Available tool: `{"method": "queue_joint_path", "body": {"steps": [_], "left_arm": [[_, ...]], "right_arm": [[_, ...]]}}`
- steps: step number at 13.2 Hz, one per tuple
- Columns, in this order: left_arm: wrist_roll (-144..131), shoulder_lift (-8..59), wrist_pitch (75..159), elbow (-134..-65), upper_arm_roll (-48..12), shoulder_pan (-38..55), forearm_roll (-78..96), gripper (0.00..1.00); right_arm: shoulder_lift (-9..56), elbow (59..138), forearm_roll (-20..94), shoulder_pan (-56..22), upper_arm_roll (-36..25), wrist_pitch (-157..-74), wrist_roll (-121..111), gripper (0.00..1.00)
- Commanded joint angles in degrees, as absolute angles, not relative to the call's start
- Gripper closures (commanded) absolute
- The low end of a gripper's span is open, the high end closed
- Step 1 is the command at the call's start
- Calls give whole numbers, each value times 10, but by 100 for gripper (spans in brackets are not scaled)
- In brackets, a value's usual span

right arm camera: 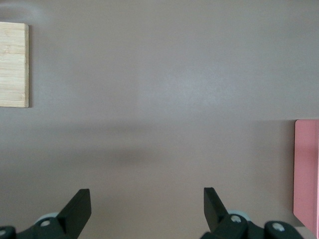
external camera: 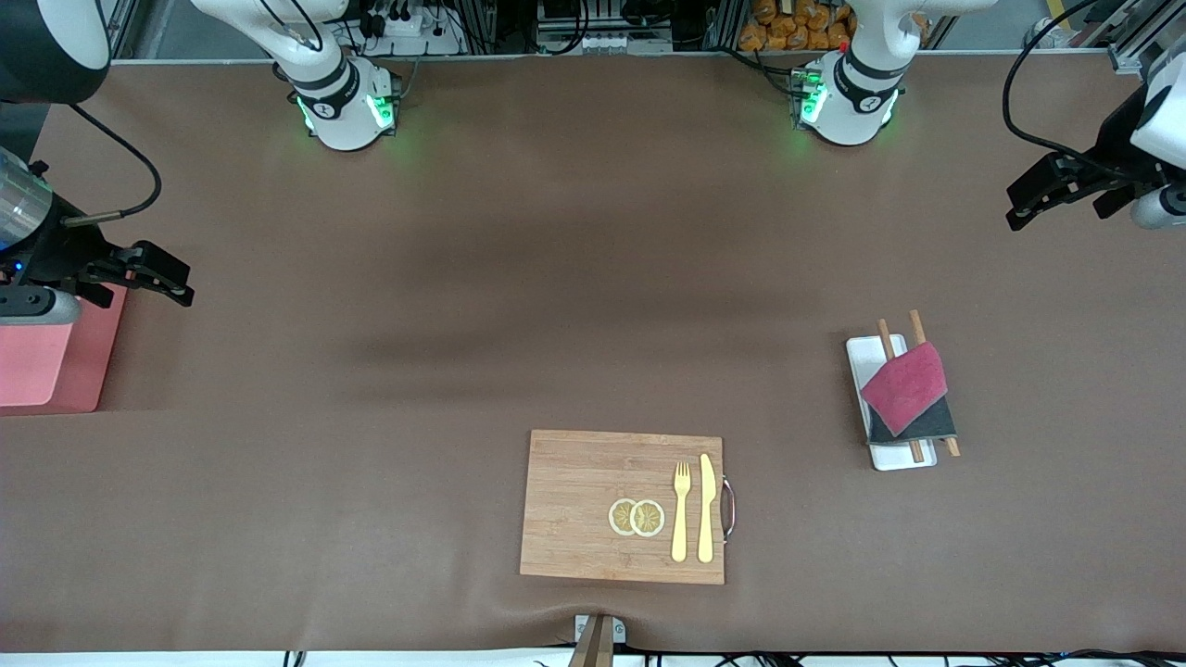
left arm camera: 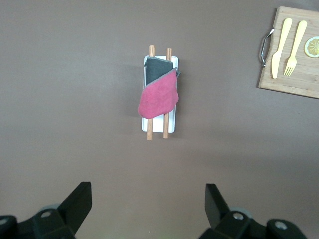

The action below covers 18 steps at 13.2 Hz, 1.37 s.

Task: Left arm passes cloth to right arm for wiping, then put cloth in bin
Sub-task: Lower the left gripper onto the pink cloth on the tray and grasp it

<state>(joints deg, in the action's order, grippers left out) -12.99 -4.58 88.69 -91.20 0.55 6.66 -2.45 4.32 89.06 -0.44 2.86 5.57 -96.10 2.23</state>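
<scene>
Lying on a white tray [external camera: 891, 403] toward the left arm's end of the table, the cloth [external camera: 907, 390] is showing its crimson face folded over a dark grey part, draped across two wooden sticks [external camera: 917, 333] that are resting along the tray. From the front, the left gripper [external camera: 1019, 215] is hanging in the air over bare table at that same end, well apart from the cloth, and the right gripper [external camera: 182, 291] is hanging at the right arm's end, just beside the pink bin [external camera: 51, 366], whose near corner is sitting under the wrist. A wooden board [external camera: 623, 506] is sitting nearer the camera at mid-table, carrying two lemon slices [external camera: 637, 517], a yellow fork [external camera: 681, 511] and a yellow knife [external camera: 706, 508], with a metal handle [external camera: 728, 508] on its edge. Moving to the left wrist view, the left gripper [left arm camera: 148, 199] is holding its fingers [left arm camera: 79, 200] wide apart with nothing between them, looking down on the cloth [left arm camera: 158, 94], the tray [left arm camera: 172, 122] and the sticks [left arm camera: 149, 130], with the board [left arm camera: 294, 74] off to one corner. Turning to the right wrist view, the right gripper [right arm camera: 147, 205] is likewise spreading its fingers [right arm camera: 213, 204] apart and gripping nothing, over bare table, with an edge of the bin [right arm camera: 305, 169] and a corner of the board [right arm camera: 13, 64] showing.
</scene>
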Motion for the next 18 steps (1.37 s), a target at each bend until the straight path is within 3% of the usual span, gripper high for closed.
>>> {"method": "queue_joint_path", "body": {"steps": [1,10,16,18], "left_arm": [[-102,-43,875,-900,11,69,-25,0],[-108,-5,888,-891,11,62,-9,0],[-143,61,1011,-955,11,56,-4,0],[-149,69,1089,-1012,11,33,-3,0]], "right_arm": [[44,884,-4,35,62,-956,25,0],[44,885,-4,36,62,-956,25,0],[45,885,-4,36,62,-956,25,0],[45,884,-4,34,62,-955,25,0]]}}
